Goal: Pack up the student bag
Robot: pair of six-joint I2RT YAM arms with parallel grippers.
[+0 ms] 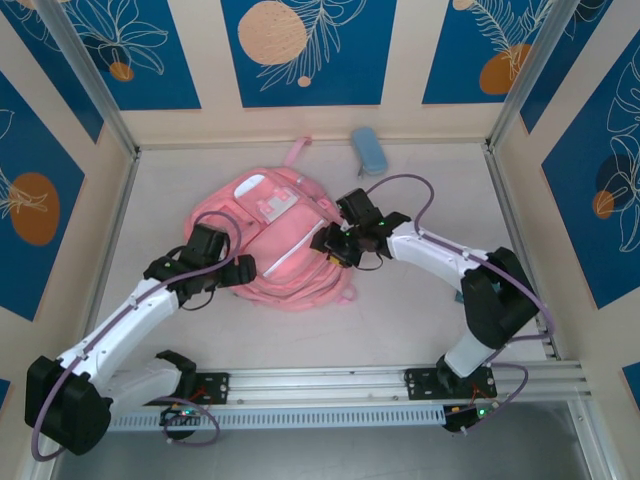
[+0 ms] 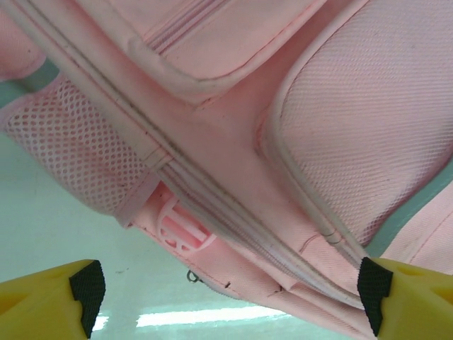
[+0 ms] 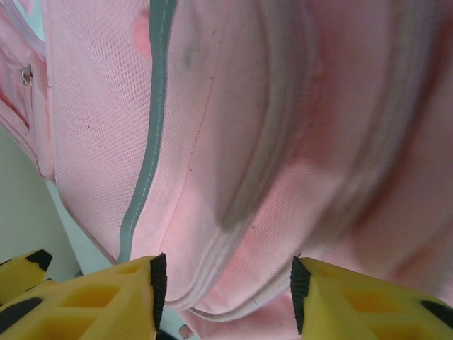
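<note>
The student bag (image 1: 280, 240), a large pink backpack, lies flat in the middle of the table. My left gripper (image 1: 226, 270) is at the bag's near left edge. In the left wrist view it (image 2: 230, 297) stands wide open, its fingers (image 2: 86, 294) well apart, with the bag's zippered edge (image 2: 233, 212) just beyond them. My right gripper (image 1: 335, 245) is over the bag's right side. The right wrist view has it (image 3: 226, 290) open about halfway, with a bulging fold of the bag's fabric (image 3: 233, 234) between the pads (image 3: 157, 287).
A small light-blue pencil case (image 1: 368, 150) lies at the back of the table, beyond the bag. A bag strap (image 1: 297, 150) points toward the back wall. Bare table (image 1: 430, 200) lies to the right of the bag, and metal frame posts stand at the corners.
</note>
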